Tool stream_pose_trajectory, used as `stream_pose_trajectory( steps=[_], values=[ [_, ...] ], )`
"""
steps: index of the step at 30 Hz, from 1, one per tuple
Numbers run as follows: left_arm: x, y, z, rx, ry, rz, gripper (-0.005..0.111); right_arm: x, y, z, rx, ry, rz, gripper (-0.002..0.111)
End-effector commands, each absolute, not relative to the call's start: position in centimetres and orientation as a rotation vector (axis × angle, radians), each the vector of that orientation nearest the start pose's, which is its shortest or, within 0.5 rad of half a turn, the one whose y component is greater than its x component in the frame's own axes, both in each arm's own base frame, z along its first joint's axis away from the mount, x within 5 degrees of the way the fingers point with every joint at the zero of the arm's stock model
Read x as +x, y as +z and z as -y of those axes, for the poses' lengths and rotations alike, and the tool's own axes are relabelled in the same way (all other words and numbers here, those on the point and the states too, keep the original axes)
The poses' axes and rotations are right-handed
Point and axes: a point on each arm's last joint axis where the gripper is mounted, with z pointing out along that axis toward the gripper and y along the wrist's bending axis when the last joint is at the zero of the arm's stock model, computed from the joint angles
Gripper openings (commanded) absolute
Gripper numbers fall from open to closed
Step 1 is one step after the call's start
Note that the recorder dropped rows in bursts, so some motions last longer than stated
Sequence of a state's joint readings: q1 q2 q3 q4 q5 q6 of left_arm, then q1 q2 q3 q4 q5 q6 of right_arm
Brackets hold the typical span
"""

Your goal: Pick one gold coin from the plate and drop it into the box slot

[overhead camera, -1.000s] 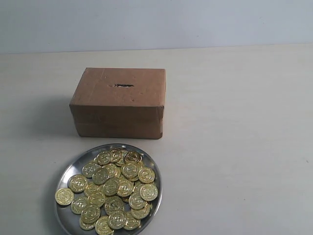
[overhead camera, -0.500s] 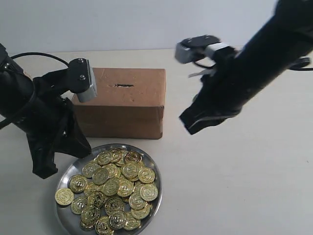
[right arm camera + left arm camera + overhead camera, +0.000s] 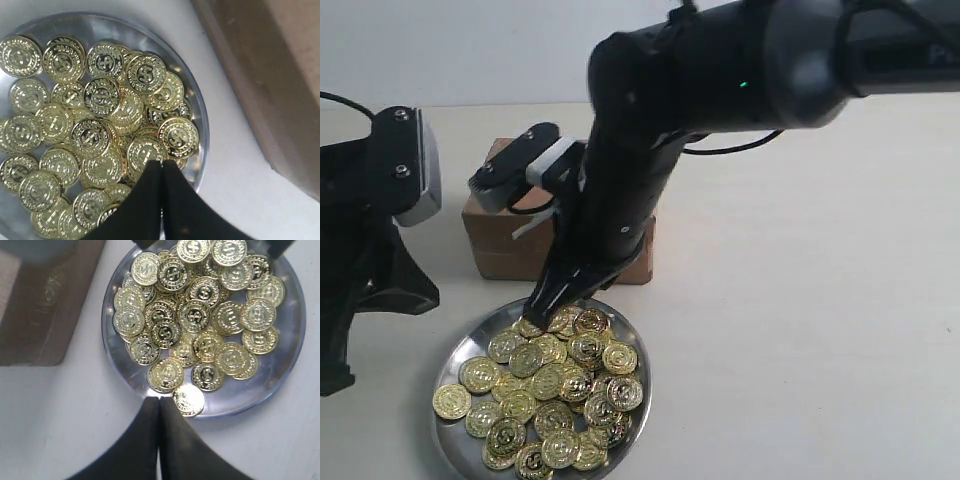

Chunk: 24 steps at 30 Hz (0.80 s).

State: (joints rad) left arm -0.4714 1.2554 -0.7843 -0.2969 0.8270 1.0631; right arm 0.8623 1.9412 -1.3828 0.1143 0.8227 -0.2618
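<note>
The shiny silver plate (image 3: 454,352) lies in front of the brown cardboard box (image 3: 492,240) and holds several gold coins (image 3: 560,385). My right arm reaches across the box and hides the slot. The right gripper (image 3: 534,316) is shut, its tips down over the coins at the plate's box-side edge. In the right wrist view these tips (image 3: 161,162) are pressed together over the coins (image 3: 100,130), with nothing between them. My left gripper (image 3: 160,400) is shut too and empty, and it hangs high over bare table, left of the plate.
The left arm (image 3: 375,230) stands at the table's left edge, left of the box. The box's wall shows in both wrist views (image 3: 45,305) (image 3: 270,75). Pale tabletop (image 3: 820,330) extends to the right of the plate.
The right arm swung from the right, across the box, down to the plate's far edge. The left arm drew back to the left. One second ago both arms were already in view.
</note>
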Motion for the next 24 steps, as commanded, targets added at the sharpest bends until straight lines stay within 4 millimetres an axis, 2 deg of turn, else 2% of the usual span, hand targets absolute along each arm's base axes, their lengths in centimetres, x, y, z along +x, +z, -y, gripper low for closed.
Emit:
stream_pose_trajectory(
  steps=[1,5,10,16,24],
  values=[
    [17.0,25.5,10.9,1.67,-0.148,-2.036,0.0,24.9,18.2,-32.1,-1.456,0.132,-2.482,0.006],
    [15.2,25.9,9.9,1.617,-0.113,-1.966,0.0,24.7,17.2,-32.6,-1.411,0.203,-2.555,0.023],
    [14.1,25.6,9.0,1.489,-0.055,-1.87,0.0,24.6,16.2,-32.9,-1.399,0.226,-2.592,0.045],
    [13.8,24.7,9.1,1.488,-0.073,-1.83,0.0,24.7,14.8,-33.0,-1.31,0.221,-2.674,0.046],
    [13.8,24.8,9.3,1.49,-0.081,-1.813,0.0,24.9,13.0,-33.0,-1.258,0.173,-2.74,0.046]
  ],
)
